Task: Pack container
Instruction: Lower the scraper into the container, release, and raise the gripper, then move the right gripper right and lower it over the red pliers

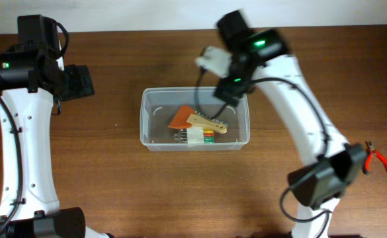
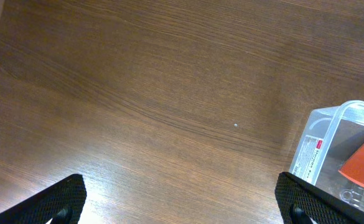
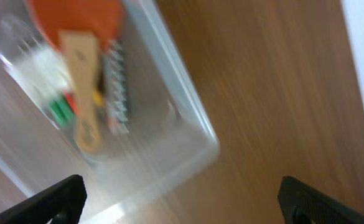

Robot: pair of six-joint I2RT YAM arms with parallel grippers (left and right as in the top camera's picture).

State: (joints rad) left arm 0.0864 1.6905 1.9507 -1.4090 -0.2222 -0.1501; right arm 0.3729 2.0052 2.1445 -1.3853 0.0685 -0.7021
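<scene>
The clear plastic container (image 1: 144, 120) stands at the middle of the table. Inside it lie an orange paddle with a wooden handle (image 1: 183, 118), a white pack with coloured pieces (image 1: 200, 137) and a small metal part. My right gripper (image 1: 227, 89) hovers blurred over the container's back right corner, open and empty. In the right wrist view the container's rim (image 3: 191, 115) and the paddle (image 3: 76, 18) sit above my open right gripper (image 3: 182, 199). My left gripper (image 1: 77, 82) stays open over bare wood, left of the container. In the left wrist view the left gripper (image 2: 182, 202) holds nothing, and the container's corner (image 2: 331, 140) shows at the right.
Red-handled pliers (image 1: 377, 157) lie near the table's right edge. The wall runs along the table's far edge behind both arms.
</scene>
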